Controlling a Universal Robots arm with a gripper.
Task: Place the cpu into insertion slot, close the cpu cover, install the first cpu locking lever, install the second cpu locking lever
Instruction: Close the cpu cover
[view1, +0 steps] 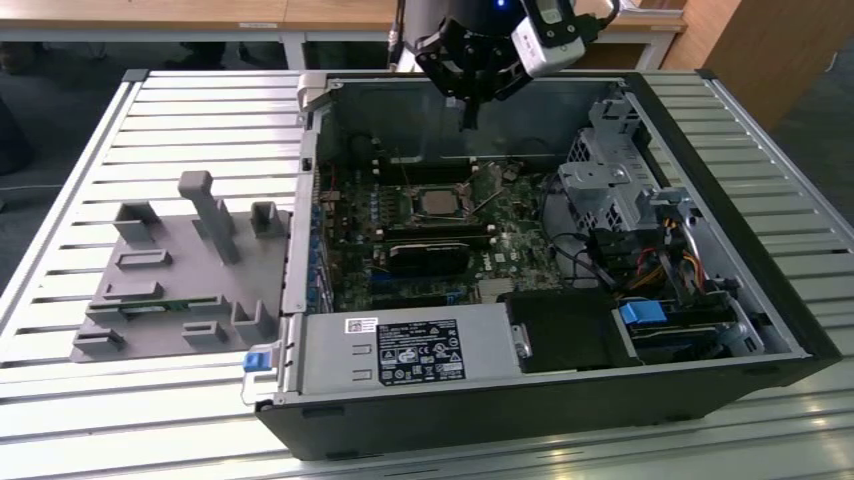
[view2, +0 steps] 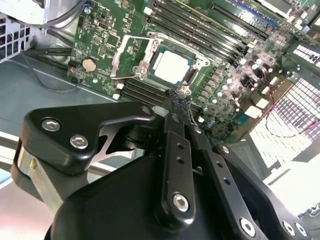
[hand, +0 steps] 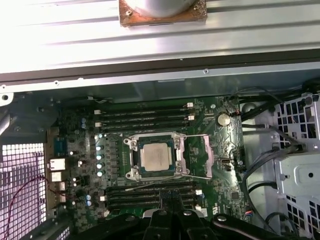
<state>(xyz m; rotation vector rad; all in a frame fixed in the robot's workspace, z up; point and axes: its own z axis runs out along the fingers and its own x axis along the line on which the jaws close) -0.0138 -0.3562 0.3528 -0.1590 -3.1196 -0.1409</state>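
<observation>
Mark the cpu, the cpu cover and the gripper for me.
cpu (hand: 156, 156): first wrist view, middle of its metal top.
cpu cover (view2: 119, 59): second wrist view, side bar of the frame.
gripper (view2: 179, 97): second wrist view, between its fingertips.

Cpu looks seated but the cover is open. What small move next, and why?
I'd likely bring the gripper down beside the cover's free edge, to tip it shut. The cpu already lies flat in the slot, the cover lies flipped open beside it, and the gripper hangs above the board, shut and empty.
</observation>
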